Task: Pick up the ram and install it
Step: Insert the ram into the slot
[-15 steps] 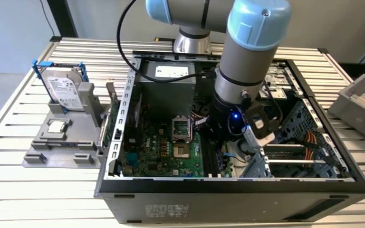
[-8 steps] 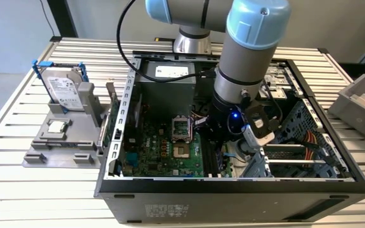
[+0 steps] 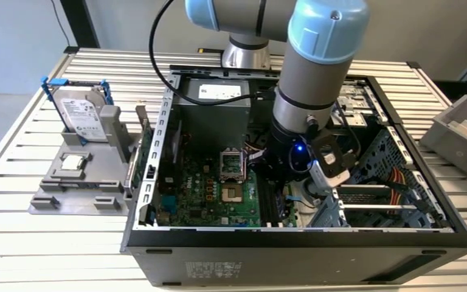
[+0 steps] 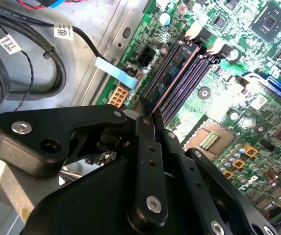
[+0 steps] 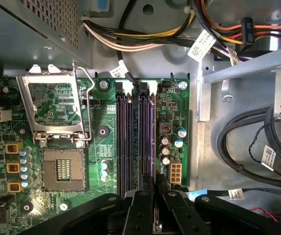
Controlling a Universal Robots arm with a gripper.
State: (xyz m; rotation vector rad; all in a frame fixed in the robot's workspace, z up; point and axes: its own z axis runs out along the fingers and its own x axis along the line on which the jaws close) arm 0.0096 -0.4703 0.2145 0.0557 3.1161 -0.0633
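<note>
The end effector [image 4: 147,115] is down inside the open computer case [image 3: 298,240], its fingers [image 5: 142,205] closed edge-on around the ram [image 4: 172,73], which stands in one of the memory slots [image 5: 130,142] on the motherboard [image 3: 209,188], beside the empty CPU socket [image 5: 62,169]. Whether the stick is fully seated cannot be told.

The risks, as I judge them: if the board sits slightly off the slot's line, downward pressure could bend it or stress the slot walls. If the white end latches [image 4: 217,47] are not open, the stick may stop short. The cable bundle [image 5: 248,152] lies close to the end effector and could snag.
</note>
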